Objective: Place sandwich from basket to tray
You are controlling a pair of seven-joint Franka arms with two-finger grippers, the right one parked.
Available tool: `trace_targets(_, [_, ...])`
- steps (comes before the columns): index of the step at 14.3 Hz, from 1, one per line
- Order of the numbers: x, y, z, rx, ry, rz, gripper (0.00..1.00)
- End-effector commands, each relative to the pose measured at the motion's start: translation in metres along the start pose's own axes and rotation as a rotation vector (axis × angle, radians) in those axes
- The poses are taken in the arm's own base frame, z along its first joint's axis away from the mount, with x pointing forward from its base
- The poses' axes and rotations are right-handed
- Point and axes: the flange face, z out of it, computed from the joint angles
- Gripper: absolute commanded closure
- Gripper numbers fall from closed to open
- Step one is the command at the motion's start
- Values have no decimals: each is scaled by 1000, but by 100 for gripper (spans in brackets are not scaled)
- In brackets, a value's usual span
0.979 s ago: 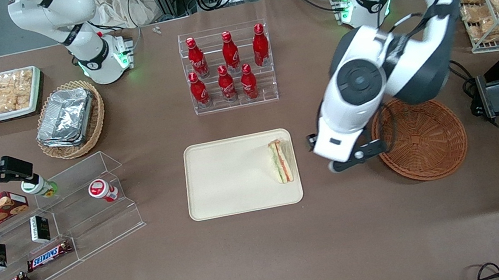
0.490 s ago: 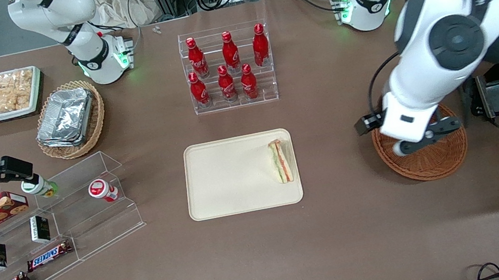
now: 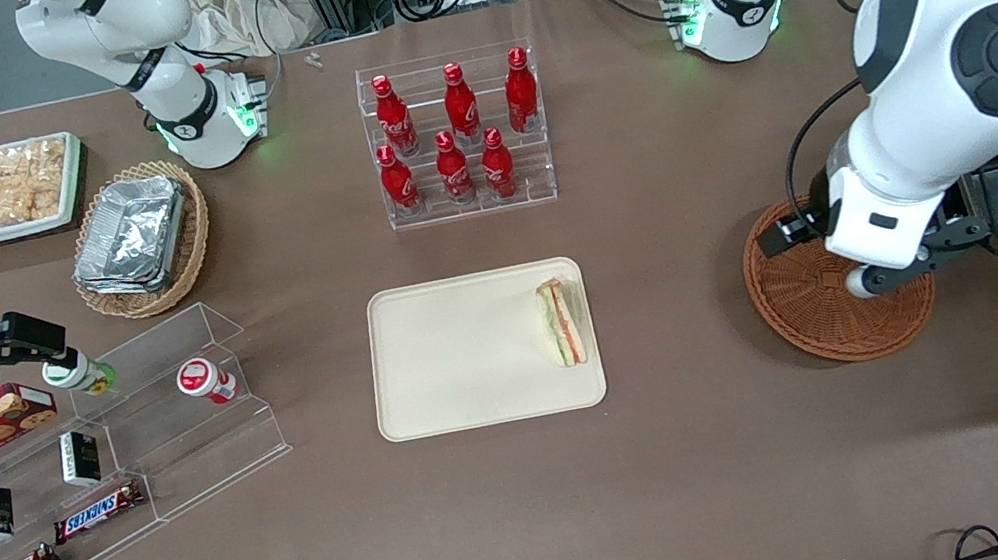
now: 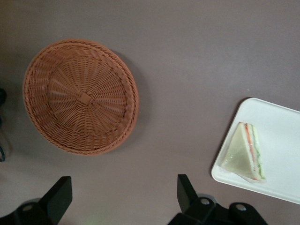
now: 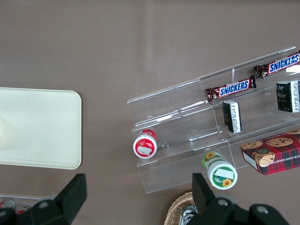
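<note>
The gripper [image 3: 902, 265] hangs above the basket [image 3: 820, 318], its fingers [image 4: 58, 197] spread apart and holding nothing. The woven basket underneath is empty, a sign that the carrying is done. Well apart from it, toward the middle of the table, lies the tray [image 3: 461, 357]. The sandwich [image 3: 563, 322] rests on the tray, close to the edge nearest the basket, probably because that was the shortest reach. The task looks complete, with the arm clear of the tray.
</note>
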Motion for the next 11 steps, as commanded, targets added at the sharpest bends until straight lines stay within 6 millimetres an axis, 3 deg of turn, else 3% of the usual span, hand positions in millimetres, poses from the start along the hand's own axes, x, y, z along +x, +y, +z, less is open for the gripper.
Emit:
trace_targets(1, [3,-38,-7,-33,-16,33,1])
trace_targets(8, [20,-123,-9,-50,-14,122,1])
trace_targets(11, [26,-131,-16,-48,-5,116,0])
